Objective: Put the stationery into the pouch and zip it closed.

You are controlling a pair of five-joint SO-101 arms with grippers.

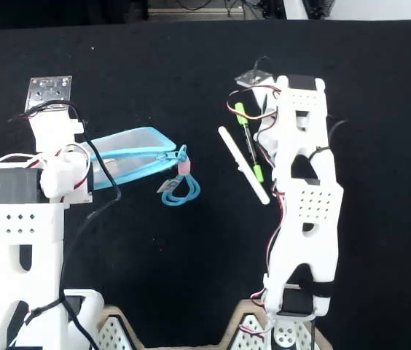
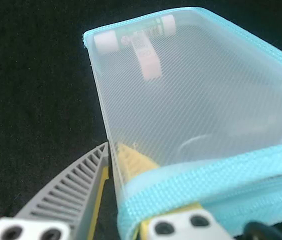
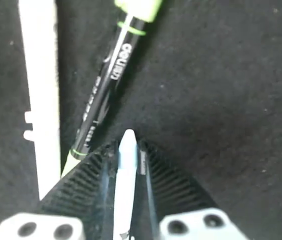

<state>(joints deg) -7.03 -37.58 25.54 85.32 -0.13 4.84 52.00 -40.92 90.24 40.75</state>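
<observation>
Blurred inside the translucent pouch, near the left edge of the table, lay a green-labelled tube; the left gripper pinched the pouch's rim, and the right gripper clamped a half-hidden white pen.

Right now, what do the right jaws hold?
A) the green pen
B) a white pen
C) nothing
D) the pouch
B: the right gripper has its jaws shut on a white pen; the green pen lies loose beside them.
</observation>
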